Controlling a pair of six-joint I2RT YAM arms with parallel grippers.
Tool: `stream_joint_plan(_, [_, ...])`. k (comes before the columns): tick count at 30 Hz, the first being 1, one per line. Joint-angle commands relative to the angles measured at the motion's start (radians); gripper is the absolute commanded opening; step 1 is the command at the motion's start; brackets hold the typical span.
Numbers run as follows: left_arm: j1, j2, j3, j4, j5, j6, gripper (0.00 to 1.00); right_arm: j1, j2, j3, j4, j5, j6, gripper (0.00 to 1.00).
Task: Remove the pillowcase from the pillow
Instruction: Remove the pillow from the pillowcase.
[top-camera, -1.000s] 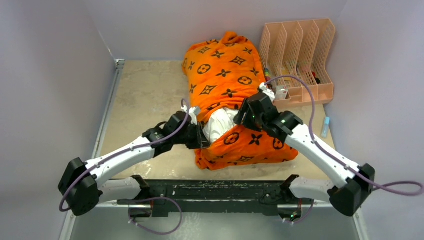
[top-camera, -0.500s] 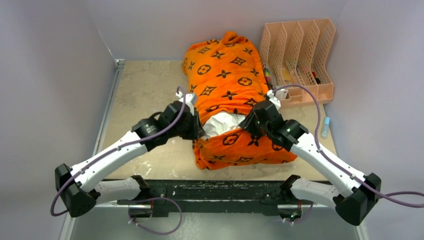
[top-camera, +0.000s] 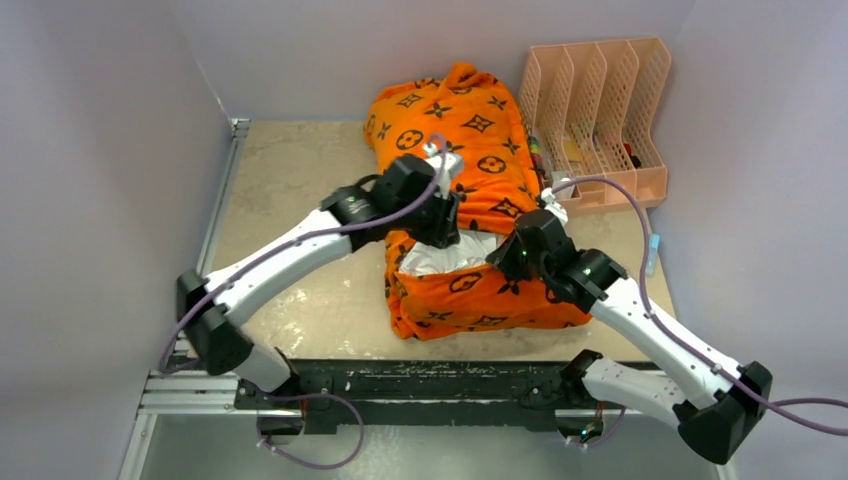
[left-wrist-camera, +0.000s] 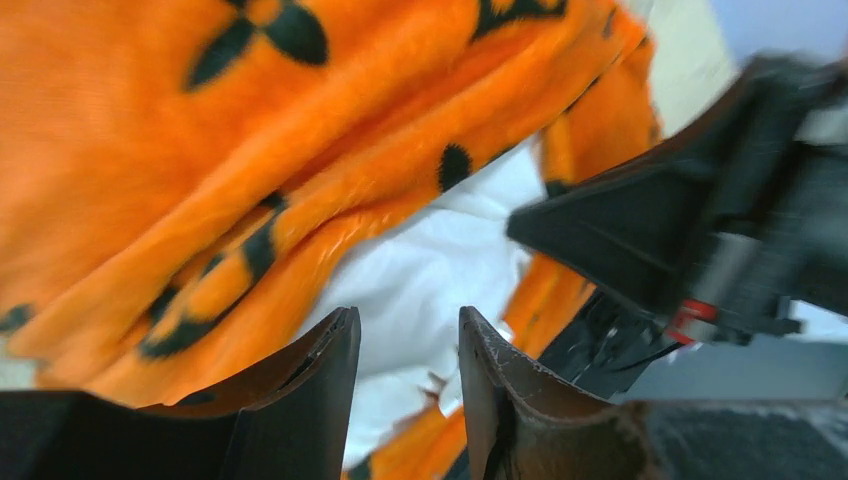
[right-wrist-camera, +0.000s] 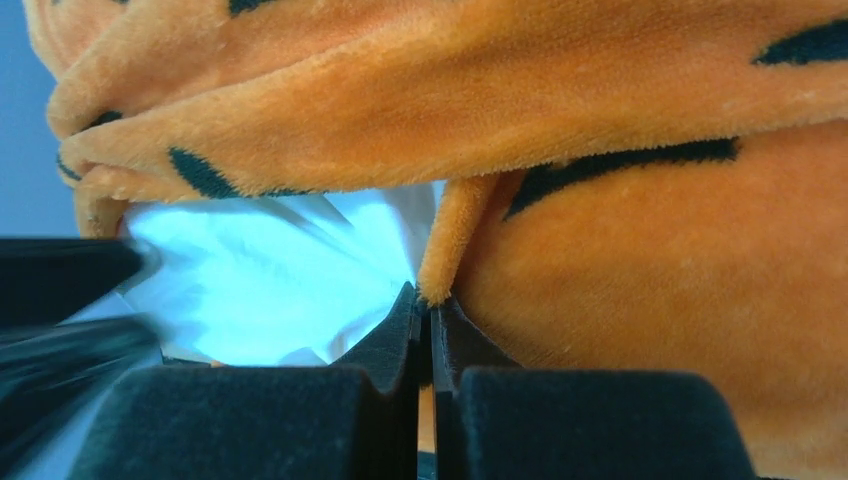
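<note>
The right gripper (right-wrist-camera: 428, 300) is clamped tight. It has only a thin fold of the pillowcase (top-camera: 450, 130) hem nipped at its very fingertips, at the right edge of the bare patch of pillow (top-camera: 455, 255). The left gripper (left-wrist-camera: 408, 340) hangs over the far-left side of that patch. Its jaws are partly apart with nothing between them, plush to one side and white pillow straight ahead.

The pillowcase wraps nearly all of the pillow. Only that white patch shows through the opening, with an orange band on its near side and the bulk of the cover on its far side.

From where I stand, the weak spot looks like that fingertip pinch. The plush seems slippery and the bite is shallow, so a firm pull could let the fold slide out.

The left jaws point at white as much as orange. Closing there could catch pillow fabric with the cover, or instead of it, and then the pillow would drag along rather than come free.

The two grippers sit close across the patch, with the right arm's body looming just beyond the left fingers, so a careless move could knock them together.

A rack (top-camera: 600, 100) stands just right of the pillow's far end, and a hard tug might swing the bundle into it.
</note>
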Motion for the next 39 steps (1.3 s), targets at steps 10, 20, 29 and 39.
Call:
stream_joint_plan(10, [-0.106, 0.08, -0.101, 0.016, -0.117, -0.019, 0.48, 0.004, -0.089, -0.09, -0.106, -0.008, -0.015, 0.0])
stream_joint_plan(20, [-0.23, 0.083, -0.141, 0.021, -0.21, -0.082, 0.72, 0.004, -0.057, -0.069, -0.08, -0.002, -0.067, 0.0])
stream_joint_plan(29, [-0.23, 0.241, -0.198, -0.067, -0.496, -0.212, 0.02, 0.004, -0.116, -0.073, -0.117, 0.07, -0.046, 0.0])
stream_joint_plan(39, [0.014, 0.207, -0.181, 0.04, -0.453, -0.209, 0.0, 0.038, -0.101, -0.158, -0.39, -0.26, -0.187, 0.0])
